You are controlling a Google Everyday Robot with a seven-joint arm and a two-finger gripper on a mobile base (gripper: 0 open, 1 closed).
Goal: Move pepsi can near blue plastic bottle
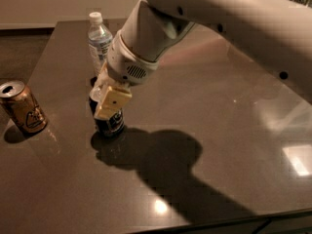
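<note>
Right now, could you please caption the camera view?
Gripper at the pepsi can, just in front of the blue plastic bottle.

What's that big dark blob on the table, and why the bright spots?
Camera view: the blob is the shadow of the arm, spreading across the table from the pepsi can, where the claw is. Camera view: the bright spots look like lamp glare off the glossy top.

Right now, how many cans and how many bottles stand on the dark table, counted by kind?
Cans: 2, the small dark blue pepsi can with the gripper at its top, and the gold-brown can at the left.
Bottles: 1, the clear bluish plastic bottle with white cap.
Total: 3.
</note>
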